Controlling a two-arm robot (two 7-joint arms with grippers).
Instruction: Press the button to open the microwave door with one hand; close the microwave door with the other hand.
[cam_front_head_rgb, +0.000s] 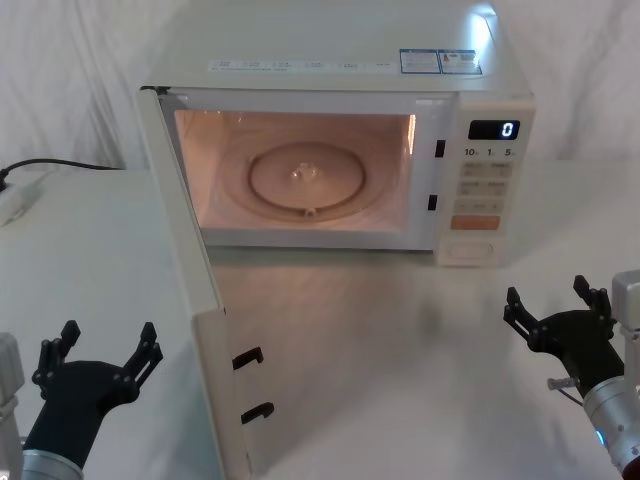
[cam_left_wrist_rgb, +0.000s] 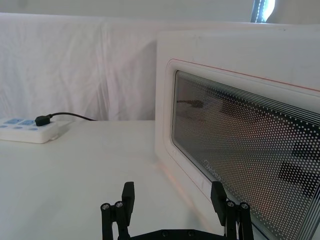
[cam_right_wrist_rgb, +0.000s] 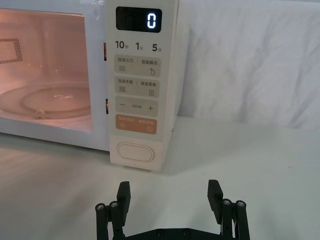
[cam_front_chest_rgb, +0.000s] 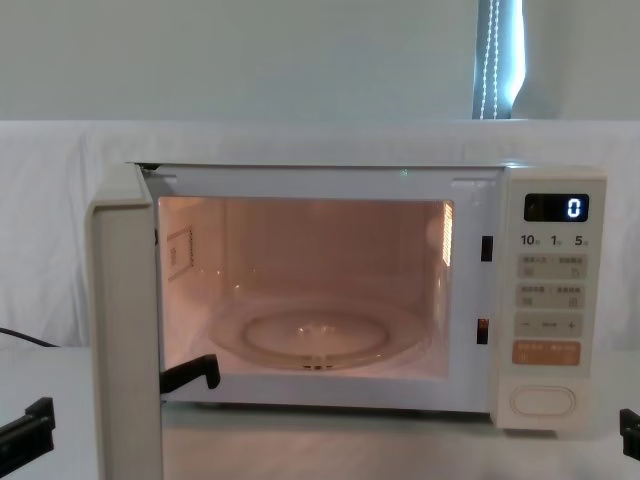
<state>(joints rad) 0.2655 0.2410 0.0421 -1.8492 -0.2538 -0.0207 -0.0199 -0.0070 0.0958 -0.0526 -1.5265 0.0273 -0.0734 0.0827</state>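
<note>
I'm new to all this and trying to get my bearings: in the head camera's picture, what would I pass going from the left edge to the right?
Power strip → left gripper, open → the microwave's open door → lit cavity with glass turntable → control panel with the button → right gripper, open.

Scene lighting is bright, even and diffuse. The microwave (cam_front_head_rgb: 340, 150) cavity lamp is on and casts a warm orange-pink glow over the interior. A glare patch sits on the oven's top right corner in the head view. Soft shadows lie on the bench (cam_front_head_rgb: 400, 340) below the oven and beside the door (cam_front_head_rgb: 205, 330). Focus is adequate in all views.
</note>
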